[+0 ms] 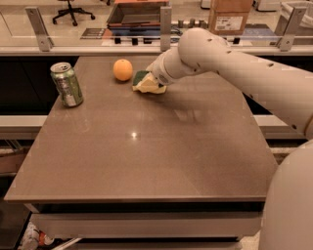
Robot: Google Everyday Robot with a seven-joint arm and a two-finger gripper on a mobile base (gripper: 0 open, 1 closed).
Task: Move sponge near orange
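The orange [122, 70] sits on the brown table [146, 161] near its far edge, left of centre. The sponge [145, 82], dark green on top and pale yellow below, is just to the orange's right, low at the table surface. My gripper [152, 81] is at the end of the white arm that reaches in from the right, and it is on the sponge; the wrist hides most of it.
A green and silver drink can [67, 84] stands upright near the table's left edge. Beyond the far edge run a glass rail with metal posts [165, 22], a cardboard box [230, 15] and an office chair [71, 10]. My white arm [244, 73] spans the right side.
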